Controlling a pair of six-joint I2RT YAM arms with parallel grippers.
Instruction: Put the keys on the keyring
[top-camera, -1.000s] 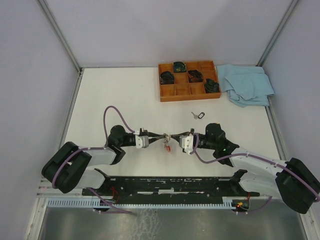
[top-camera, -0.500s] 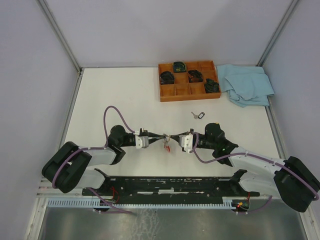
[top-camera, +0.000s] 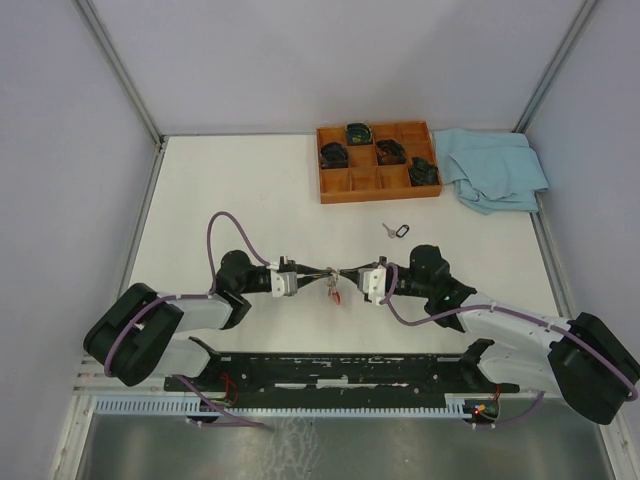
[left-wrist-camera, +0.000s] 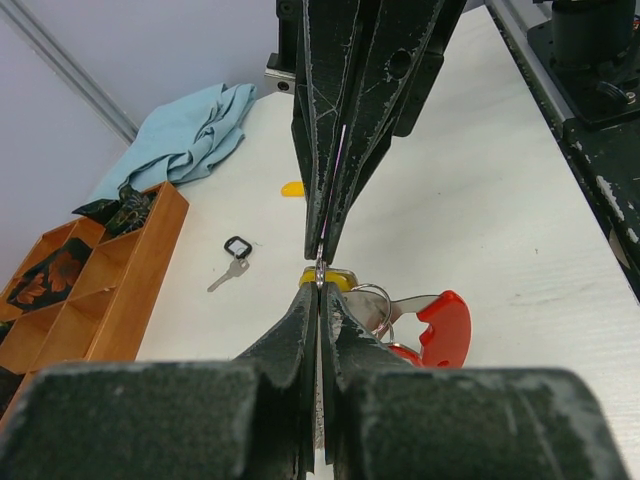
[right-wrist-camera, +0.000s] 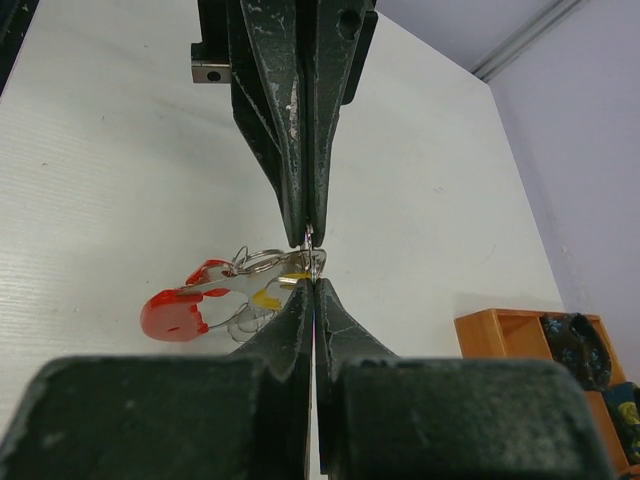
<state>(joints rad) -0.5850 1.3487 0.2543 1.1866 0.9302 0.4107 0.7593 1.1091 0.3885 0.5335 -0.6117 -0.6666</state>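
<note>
Both arms are reaching toward each other low over the white worktop (top-camera: 230, 190), close to its near edge and about midway between its sides. The left gripper (left-wrist-camera: 318, 292) and the right gripper (right-wrist-camera: 313, 283) are meeting tip to tip, each with its jaws pressed tight together. The thin silver metal keyring is hanging right at that meeting point. The left gripper is pinching its wire. The right gripper is squeezing something thin and metallic at the same spot, and I cannot tell whether that is ring or key blade.

The small silver keys with coloured plastic caps (right-wrist-camera: 172, 312) are dangling just beside and below the fingertips. The red-capped one (left-wrist-camera: 446, 320) is hanging outermost and a yellow-capped one (left-wrist-camera: 336, 277) is sitting almost against the tips.

Well apart, toward the far edge, a plain silver key on a small black oval loop (top-camera: 397, 231) is lying flat. Beyond it a brown wooden compartment tray (top-camera: 380, 197) is sitting at the far edge, with a crumpled light blue cloth (top-camera: 495, 168) just beside it in the far right corner.
</note>
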